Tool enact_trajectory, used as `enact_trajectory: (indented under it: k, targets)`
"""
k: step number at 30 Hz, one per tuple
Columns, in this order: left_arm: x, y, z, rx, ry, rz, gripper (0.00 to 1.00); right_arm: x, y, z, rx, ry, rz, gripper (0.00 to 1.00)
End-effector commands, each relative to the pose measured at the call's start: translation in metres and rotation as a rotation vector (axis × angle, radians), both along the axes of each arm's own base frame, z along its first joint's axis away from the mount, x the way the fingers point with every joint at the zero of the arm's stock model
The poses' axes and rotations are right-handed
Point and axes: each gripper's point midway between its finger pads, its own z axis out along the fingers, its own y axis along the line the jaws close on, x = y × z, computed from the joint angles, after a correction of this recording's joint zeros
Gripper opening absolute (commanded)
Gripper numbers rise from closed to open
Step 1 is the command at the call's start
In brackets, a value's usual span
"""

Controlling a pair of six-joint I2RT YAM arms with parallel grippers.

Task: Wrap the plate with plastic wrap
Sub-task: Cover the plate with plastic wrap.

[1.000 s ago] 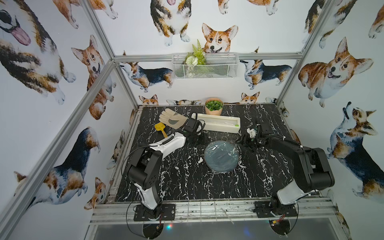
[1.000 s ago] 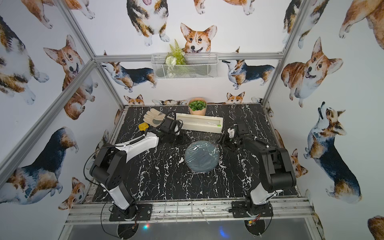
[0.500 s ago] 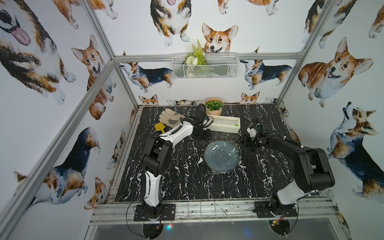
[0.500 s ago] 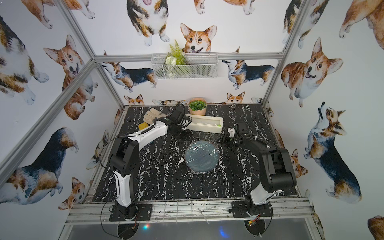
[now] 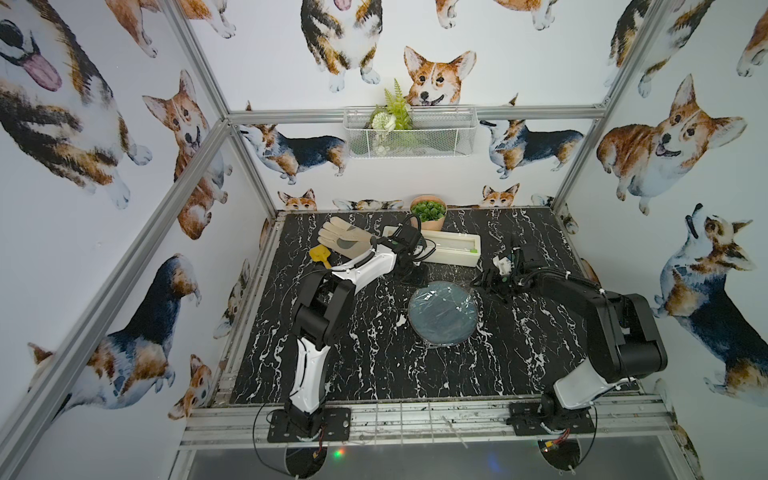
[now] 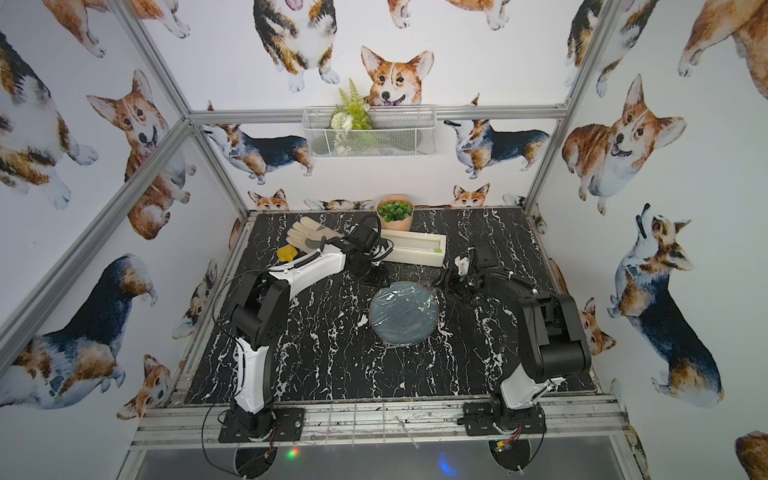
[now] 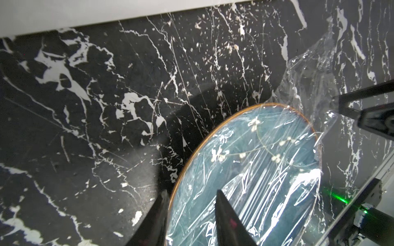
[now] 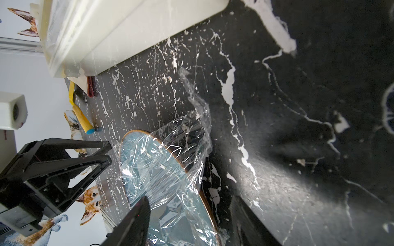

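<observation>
Plastic wrap (image 7: pixel 277 170), clear and crinkled, covers the plate (image 5: pixel 442 313) at mid-tabletop (image 5: pixel 353 353). A loose flap spills past its far rim. The left pincer (image 7: pixel 191 191) and right pincer (image 8: pixel 189 198), both apart, each straddle the rim. We judge this is to tuck the overhang under.
</observation>
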Motion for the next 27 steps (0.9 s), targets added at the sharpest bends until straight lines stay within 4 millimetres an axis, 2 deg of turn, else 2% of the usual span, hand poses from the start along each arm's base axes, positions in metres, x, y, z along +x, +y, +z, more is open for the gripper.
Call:
enact_trajectory:
  k: [1, 6, 14, 15, 17, 21, 27]
  targets:
    - [0.005, 0.006, -0.005, 0.064, -0.038, -0.008, 0.37, 0.001, 0.000, 0.000, -0.002, -0.004, 0.007, 0.64]
    - [0.005, 0.003, -0.008, 0.081, -0.051, -0.019, 0.30, 0.001, 0.001, 0.000, 0.000, -0.003, 0.008, 0.64]
    - [0.004, -0.002, -0.013, 0.074, -0.039, -0.024, 0.29, 0.001, 0.001, -0.001, 0.005, -0.002, 0.006, 0.64]
    - [0.004, -0.003, -0.014, 0.073, -0.036, -0.023, 0.29, 0.001, 0.001, -0.001, 0.005, -0.002, 0.005, 0.60]
    - [0.003, -0.004, -0.015, 0.068, -0.031, -0.022, 0.23, 0.001, 0.001, -0.001, 0.004, -0.004, 0.005, 0.60]
    - [0.004, -0.005, -0.013, 0.062, -0.033, -0.019, 0.01, 0.002, 0.001, 0.000, 0.004, -0.005, 0.005, 0.57]
    - [0.005, -0.002, -0.003, 0.067, -0.055, -0.015, 0.00, 0.003, 0.001, 0.003, -0.001, -0.010, 0.006, 0.56]
